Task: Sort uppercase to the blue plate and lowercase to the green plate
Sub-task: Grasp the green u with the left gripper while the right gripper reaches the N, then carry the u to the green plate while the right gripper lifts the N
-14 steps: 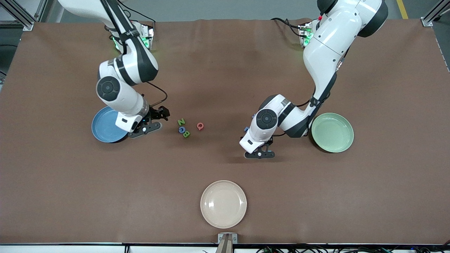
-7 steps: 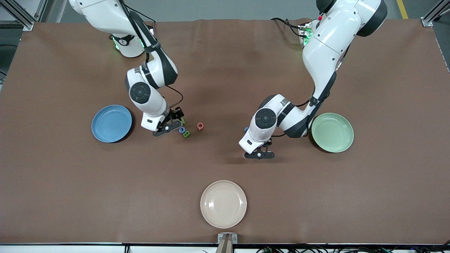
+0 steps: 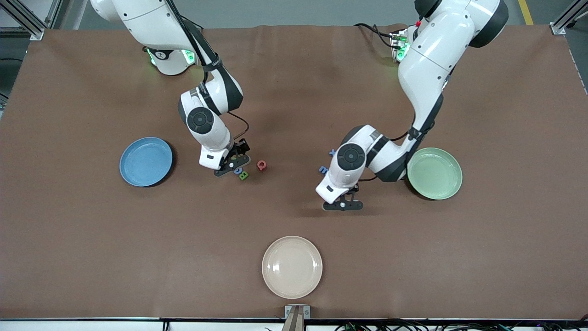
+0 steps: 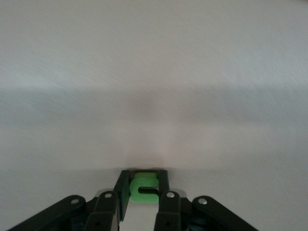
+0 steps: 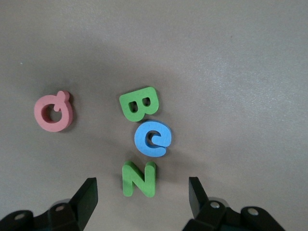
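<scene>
Your left claw (image 4: 143,195), over bare table (image 3: 294,82) beside the green plate (image 3: 434,173), pinches a green letter (image 4: 143,188) by its edge; it could slip. Your right claw (image 5: 143,197) gapes over the N (image 5: 139,179), crowded against the G (image 5: 153,139).

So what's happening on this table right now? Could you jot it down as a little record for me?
Right gripper: open, low over the green N, with the blue G, green B and pink Q beside it
Left gripper: shut on a green lowercase letter, over bare table near the blue m and blue x
Blue plate: no letters yet
Green plate: no letters yet
Cream plate: nearest the front camera
</scene>
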Tool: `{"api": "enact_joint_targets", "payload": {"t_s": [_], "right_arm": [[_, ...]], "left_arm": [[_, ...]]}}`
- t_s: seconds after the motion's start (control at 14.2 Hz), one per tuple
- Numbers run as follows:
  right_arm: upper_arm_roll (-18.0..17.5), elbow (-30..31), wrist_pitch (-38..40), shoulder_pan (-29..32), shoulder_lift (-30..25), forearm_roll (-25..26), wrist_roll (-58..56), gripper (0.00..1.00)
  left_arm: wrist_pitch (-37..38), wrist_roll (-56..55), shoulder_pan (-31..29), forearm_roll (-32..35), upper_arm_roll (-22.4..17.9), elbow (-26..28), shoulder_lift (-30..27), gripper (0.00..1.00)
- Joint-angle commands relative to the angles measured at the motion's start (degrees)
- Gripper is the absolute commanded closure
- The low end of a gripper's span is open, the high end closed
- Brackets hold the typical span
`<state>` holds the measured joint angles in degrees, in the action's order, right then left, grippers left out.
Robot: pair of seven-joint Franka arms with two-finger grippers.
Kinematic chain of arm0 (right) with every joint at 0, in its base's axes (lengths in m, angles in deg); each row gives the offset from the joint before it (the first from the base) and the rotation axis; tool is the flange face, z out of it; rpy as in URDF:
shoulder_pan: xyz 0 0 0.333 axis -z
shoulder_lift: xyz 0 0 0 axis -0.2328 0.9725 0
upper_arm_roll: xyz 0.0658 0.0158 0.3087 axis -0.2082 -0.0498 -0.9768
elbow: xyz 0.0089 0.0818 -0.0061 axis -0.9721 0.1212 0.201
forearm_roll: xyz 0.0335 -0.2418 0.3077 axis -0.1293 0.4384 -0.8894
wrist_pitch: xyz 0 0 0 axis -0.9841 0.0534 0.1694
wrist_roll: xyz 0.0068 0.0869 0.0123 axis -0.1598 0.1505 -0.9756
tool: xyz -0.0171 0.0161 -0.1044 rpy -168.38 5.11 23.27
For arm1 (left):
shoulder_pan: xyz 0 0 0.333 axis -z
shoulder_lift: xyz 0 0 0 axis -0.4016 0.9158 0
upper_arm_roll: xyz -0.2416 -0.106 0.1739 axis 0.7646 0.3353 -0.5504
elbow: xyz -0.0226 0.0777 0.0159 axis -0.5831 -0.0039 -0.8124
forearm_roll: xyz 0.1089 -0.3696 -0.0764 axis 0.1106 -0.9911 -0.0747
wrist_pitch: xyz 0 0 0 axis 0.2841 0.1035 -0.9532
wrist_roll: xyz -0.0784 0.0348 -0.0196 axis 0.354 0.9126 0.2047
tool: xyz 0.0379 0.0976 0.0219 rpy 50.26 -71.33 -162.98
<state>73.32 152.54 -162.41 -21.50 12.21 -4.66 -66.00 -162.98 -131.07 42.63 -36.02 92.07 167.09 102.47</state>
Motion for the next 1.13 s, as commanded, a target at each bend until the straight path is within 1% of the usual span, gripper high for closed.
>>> {"api": "enact_joint_targets", "payload": {"t_s": [0.0,0.21,0.42,0.64,0.71,0.78,0.85,0.92,1.06], "right_arm": [[0.6,-0.1,-0.7,-0.9,0.7,-0.6,0.3,0.15],[0.6,-0.1,-0.9,-2.0,1.3,-0.6,1.8,0.16],[0.7,-0.1,-1.0,-2.1,1.6,-0.3,1.8,0.17],[0.7,-0.1,-2.8,-2.1,2.7,-0.1,1.5,0.17],[0.7,-0.1,-2.9,-2.2,3.0,-0.1,1.4,0.19],[0.8,-0.1,-2.9,-2.2,3.0,-0.1,1.3,0.25],[0.8,-0.1,-2.9,-2.2,3.0,0.2,1.2,0.33],[0.8,-0.1,-2.8,-2.2,3.0,0.6,1.1,0.4],[0.8,-0.1,-2.4,-1.9,3.0,2.4,1.0,0.55]], "left_arm": [[0.9,2.0,-4.2,1.0,0.4,7.7,-9.0,0.88],[0.9,6.7,-8.3,0.9,0.6,15.8,-16.4,0.88],[1.0,13.4,-12.5,0.8,0.8,23.3,-22.5,0.88],[0.9,19.4,-16.6,0.8,1.6,27.9,-25.4,0.88],[0.8,20.9,-18.0,0.8,1.6,29.3,-25.9,0.88],[0.8,22.7,-19.5,0.8,1.8,30.5,-26.3,0.88],[0.6,24.5,-21.2,0.8,2.4,31.8,-27.0,0.88],[0.2,25.9,-23.6,0.8,3.6,32.9,-27.4,0.88],[-0.5,28.8,-29.8,0.9,7.3,34.0,-27.4,0.88]]}}
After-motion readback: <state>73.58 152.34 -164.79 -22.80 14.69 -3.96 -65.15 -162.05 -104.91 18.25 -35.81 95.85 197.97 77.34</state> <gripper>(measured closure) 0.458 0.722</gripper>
